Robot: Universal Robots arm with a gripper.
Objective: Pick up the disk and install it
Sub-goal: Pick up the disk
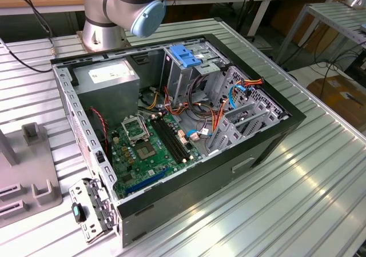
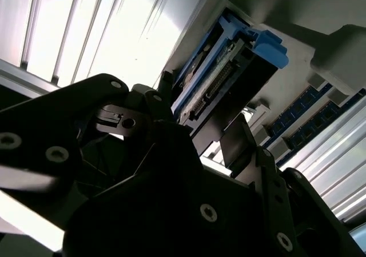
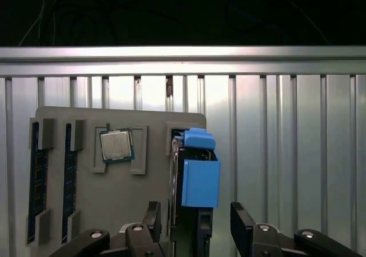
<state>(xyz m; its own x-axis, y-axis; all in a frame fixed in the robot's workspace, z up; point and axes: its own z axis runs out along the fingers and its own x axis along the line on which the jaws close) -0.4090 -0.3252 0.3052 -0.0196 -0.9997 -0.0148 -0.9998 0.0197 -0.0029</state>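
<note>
The disk (image 3: pixel 200 180) stands on edge in a slot of a grey holder plate (image 3: pixel 154 183), its blue plastic frame uppermost in the first wrist view. My gripper (image 3: pixel 195 208) is open and straddles it, one dark finger (image 3: pixel 152 216) close to one face and the other finger a small gap off the opposite face. In the second wrist view the disk (image 2: pixel 229 74) shows its connector edge and blue frame, with the gripper (image 2: pixel 200 108) around its lower part. The disk still rests in its slot.
The holder plate also carries a processor chip (image 3: pixel 116 145) and memory sticks (image 3: pixel 38 177). In the exterior view an open computer case (image 1: pixel 171 114) lies on the ribbed metal table, with a blue latch (image 1: pixel 186 54) on its drive bay. The arm's base (image 1: pixel 120 11) stands behind it.
</note>
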